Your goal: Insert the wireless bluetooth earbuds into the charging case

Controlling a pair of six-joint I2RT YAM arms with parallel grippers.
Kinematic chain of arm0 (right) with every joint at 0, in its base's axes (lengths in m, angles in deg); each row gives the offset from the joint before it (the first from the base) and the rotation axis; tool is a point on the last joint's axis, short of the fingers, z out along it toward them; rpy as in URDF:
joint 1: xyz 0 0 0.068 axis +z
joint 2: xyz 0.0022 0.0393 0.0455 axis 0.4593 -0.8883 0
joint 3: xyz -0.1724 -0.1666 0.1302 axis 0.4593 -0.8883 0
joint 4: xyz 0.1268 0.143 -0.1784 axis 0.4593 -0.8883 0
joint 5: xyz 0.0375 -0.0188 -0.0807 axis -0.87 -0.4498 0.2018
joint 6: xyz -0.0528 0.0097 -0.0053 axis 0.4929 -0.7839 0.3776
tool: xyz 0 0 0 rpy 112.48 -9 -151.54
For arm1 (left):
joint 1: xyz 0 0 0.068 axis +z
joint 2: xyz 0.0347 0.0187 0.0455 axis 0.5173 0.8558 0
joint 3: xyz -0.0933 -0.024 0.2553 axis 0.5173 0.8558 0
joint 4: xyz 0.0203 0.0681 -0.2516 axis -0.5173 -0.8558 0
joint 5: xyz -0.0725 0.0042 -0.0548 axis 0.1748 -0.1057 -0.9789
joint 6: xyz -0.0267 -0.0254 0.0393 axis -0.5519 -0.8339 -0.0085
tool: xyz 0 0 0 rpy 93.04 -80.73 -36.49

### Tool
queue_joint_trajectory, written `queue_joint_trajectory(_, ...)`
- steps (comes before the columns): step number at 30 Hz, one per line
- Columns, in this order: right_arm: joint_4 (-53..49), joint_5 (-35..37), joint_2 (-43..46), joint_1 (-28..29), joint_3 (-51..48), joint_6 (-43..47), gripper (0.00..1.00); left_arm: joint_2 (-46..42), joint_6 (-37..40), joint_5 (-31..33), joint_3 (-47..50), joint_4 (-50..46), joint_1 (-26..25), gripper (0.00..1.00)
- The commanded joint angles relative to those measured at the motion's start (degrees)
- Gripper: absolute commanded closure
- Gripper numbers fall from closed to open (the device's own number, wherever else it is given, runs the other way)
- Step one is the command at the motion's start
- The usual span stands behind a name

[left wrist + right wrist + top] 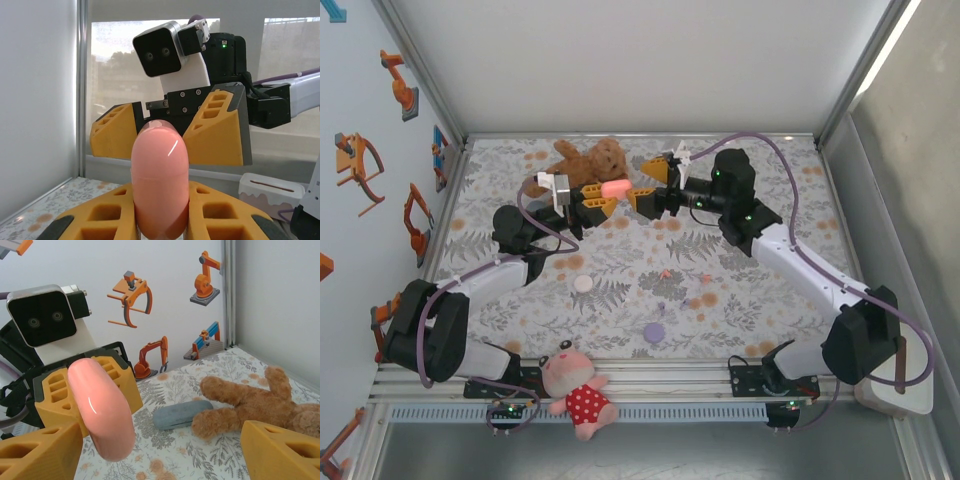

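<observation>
Floral cloth (620,290) | left claw (609,194) clamps closed pink case (616,187) | right claw (649,184) spread

- Left arm (490,275) and right arm (810,275): white links, bulky black joint housings, black bases.
- Purple cables (788,200) run along each arm.
- Fingers (217,132): orange-yellow wedges with open cut-out cells and dark grey edges.
- Wrist camera (162,50): silver box, black face, two lenses, white mount.
- Black plate (185,102) below it has small screws.
- Green light (224,46) on the black wrist motor.
</observation>
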Motion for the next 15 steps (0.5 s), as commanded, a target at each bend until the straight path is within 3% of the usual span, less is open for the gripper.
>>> queue_joint_trajectory(1, 1.04, 0.41, -0.47, 0.32, 2.34, -0.58, 0.2, -0.97, 0.34, -1.53, -1.28, 2.15, -0.21, 1.0)
queue_joint_trajectory(15, -2.5, 4.05, -1.24, 0.36, 5.54, 1.66, 0.25, -0.77, -0.52, -1.97, -1.54, 2.27, -0.12, 1.0)
